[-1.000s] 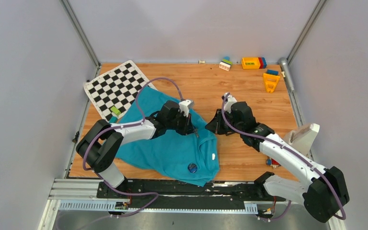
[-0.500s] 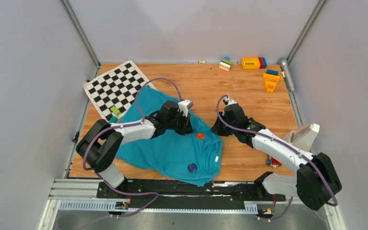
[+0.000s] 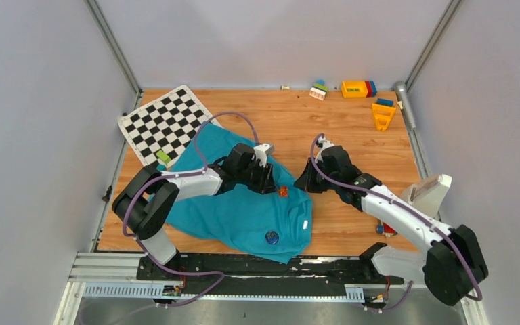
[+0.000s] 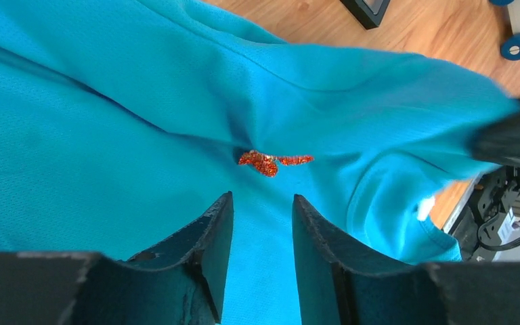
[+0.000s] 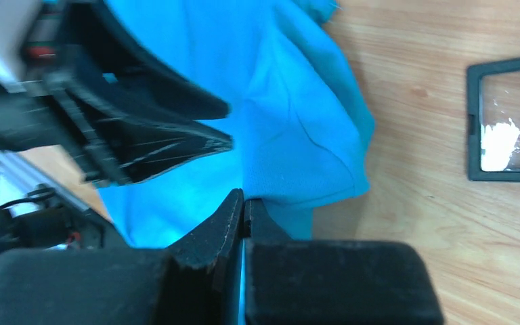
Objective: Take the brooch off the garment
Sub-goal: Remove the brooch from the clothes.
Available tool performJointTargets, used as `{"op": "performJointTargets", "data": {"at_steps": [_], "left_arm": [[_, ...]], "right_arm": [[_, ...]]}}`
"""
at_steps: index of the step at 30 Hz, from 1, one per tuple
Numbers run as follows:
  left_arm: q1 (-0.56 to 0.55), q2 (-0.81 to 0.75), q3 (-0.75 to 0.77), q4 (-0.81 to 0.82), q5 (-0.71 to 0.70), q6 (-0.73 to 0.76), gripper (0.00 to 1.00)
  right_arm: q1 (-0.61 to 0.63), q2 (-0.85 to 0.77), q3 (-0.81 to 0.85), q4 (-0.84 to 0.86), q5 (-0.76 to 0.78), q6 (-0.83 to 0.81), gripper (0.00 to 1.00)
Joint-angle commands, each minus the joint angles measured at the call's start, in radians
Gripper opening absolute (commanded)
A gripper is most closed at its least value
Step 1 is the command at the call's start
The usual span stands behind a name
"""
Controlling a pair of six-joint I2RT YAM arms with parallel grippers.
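On the wooden table: a teal-blue soft fabric shirt lies rumpled, its far corner touching the black-and-white checkered mat.
Brooch: the small orange-red glittery brooch sits on the shirt near its right edge, just ahead of the left gripper.
Left gripper: released, fingers parted above the fabric, holding nothing.
Right gripper: clenched on the shirt's right edge, close beside the other gripper.
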Motion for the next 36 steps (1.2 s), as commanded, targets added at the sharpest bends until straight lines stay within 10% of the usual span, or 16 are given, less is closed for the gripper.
{"op": "performJointTargets", "data": {"at_steps": [1,18,36], "left_arm": [[-0.016,-0.046,0.006,0.053,0.0,0.027,0.48],[-0.037,-0.126,-0.049,0.128,-0.006,0.014,0.66],[-0.032,-0.057,0.016,-0.002,-0.096,0.011,0.3]], "right_arm": [[-0.001,-0.125,0.049,0.021,-0.087,0.041,0.0],[0.001,-0.11,0.085,0.025,-0.197,0.126,0.0],[0.0,-0.127,0.084,-0.004,-0.088,0.113,0.0]]}}
